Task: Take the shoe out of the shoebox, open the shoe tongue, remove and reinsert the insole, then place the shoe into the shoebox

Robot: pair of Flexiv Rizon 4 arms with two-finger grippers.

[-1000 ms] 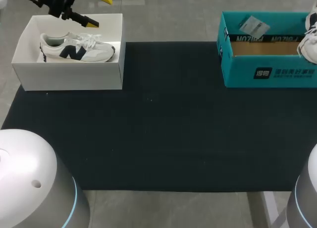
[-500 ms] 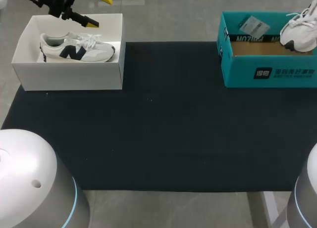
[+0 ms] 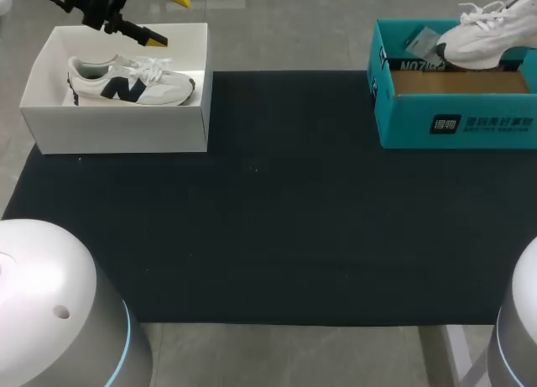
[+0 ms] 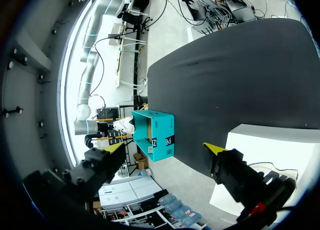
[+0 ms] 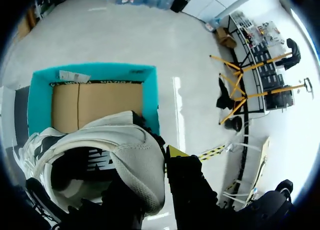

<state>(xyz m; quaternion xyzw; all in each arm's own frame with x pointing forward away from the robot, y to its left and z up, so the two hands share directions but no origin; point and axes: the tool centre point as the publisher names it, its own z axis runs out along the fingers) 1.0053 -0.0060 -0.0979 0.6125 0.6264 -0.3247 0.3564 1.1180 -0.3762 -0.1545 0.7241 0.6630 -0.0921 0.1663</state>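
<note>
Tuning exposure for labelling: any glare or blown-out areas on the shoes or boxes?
Head view: even light, no glare; boxed shoe and lifted shoe both readable. Left wrist view: white box blown out. Right wrist view: bright streak beyond the teal box, none on the lifted shoe.

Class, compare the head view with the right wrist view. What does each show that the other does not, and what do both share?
Only the head view shows the second shoe lying inside the white shoebox, and the left gripper open above that box's far wall.

Only the right wrist view shows the right gripper, which grips the held shoe at its heel.

Both views show the teal shoebox, its cardboard floor, the paper tag at its rim, and the held shoe above it.
</note>
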